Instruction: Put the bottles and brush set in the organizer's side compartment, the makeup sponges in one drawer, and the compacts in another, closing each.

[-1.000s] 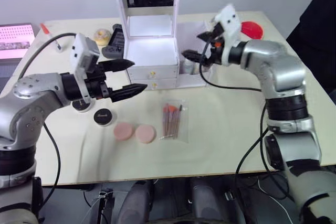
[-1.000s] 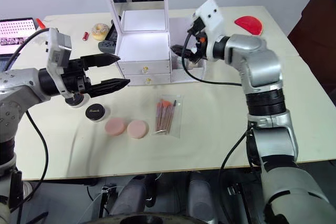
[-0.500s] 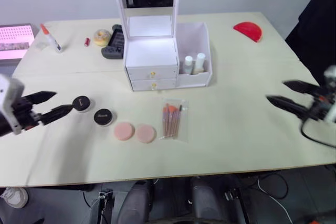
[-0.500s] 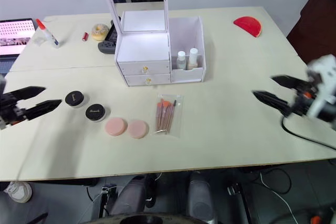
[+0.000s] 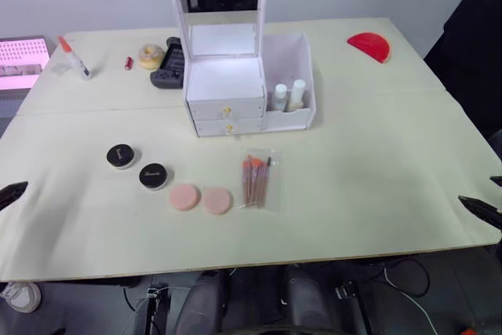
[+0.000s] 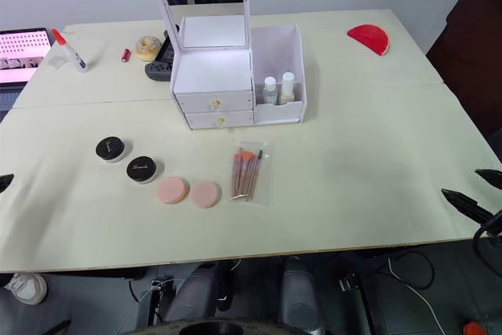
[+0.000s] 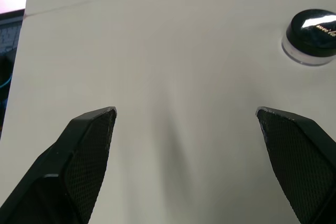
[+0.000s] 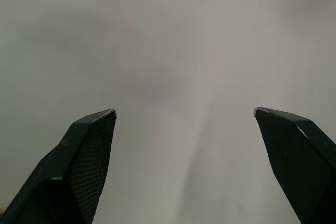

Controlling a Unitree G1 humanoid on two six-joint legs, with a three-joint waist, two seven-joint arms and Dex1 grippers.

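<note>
The white organizer (image 5: 226, 80) stands at the table's back centre, its mirror upright and both gold-knobbed drawers shut. Two bottles (image 5: 289, 96) stand upright in its side compartment (image 5: 300, 52). In front lie the brush set (image 5: 257, 180), two pink makeup sponges (image 5: 200, 198) side by side, and two black compacts (image 5: 136, 165) to their left. My left gripper (image 7: 185, 111) is open over bare table at the left edge, with one compact (image 7: 311, 36) ahead of it. My right gripper (image 6: 460, 181) is open and empty at the right front edge.
At the back left are a glue bottle (image 5: 76, 56), a small red item (image 5: 129, 62), a yellowish toy donut (image 5: 151, 56), a black device (image 5: 169, 64) and a pink-lit screen (image 5: 22, 52). A red half-round object (image 5: 370, 45) lies at the back right.
Both arms have pulled back from the organizer to the table's left and right edges. The right gripper has left the side compartment, where both bottles now show.
</note>
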